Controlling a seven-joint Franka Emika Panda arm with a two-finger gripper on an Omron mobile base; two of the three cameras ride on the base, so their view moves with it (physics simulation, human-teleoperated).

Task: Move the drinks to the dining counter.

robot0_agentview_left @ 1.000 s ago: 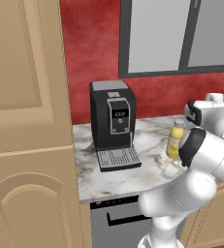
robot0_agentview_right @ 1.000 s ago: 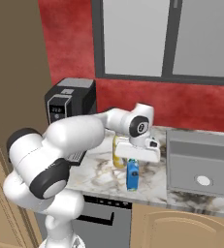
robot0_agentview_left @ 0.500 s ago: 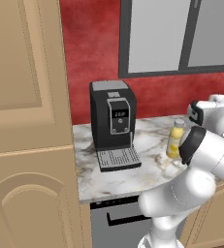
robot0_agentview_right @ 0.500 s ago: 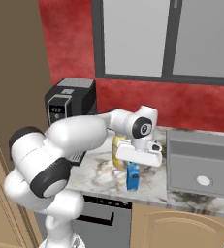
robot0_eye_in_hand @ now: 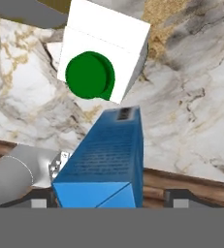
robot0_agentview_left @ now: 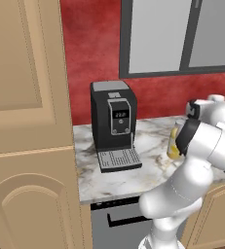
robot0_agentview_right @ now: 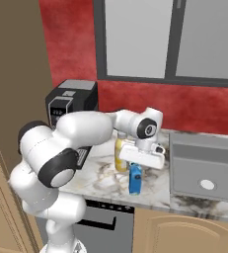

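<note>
Grasp of blue carton (robot0_agentview_right: 135, 179) near front edge of worktop (robot0_agentview_right: 98, 179).
Hand (robot0_agentview_right: 136, 169) lowered astride carton, grip not yet confirmable; best closed squarely on flat sides, clear of green-and-white carton (robot0_eye_in_hand: 104, 51) and yellow bottle (robot0_agentview_right: 120, 154).

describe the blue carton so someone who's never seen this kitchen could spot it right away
Start at the black coffee machine on the marble worktop, then look toward the sink. Near the front edge, under the gripper, stands the blue carton: slim and all blue, unlike the yellow bottle behind it and the white carton with a green cap.
</note>
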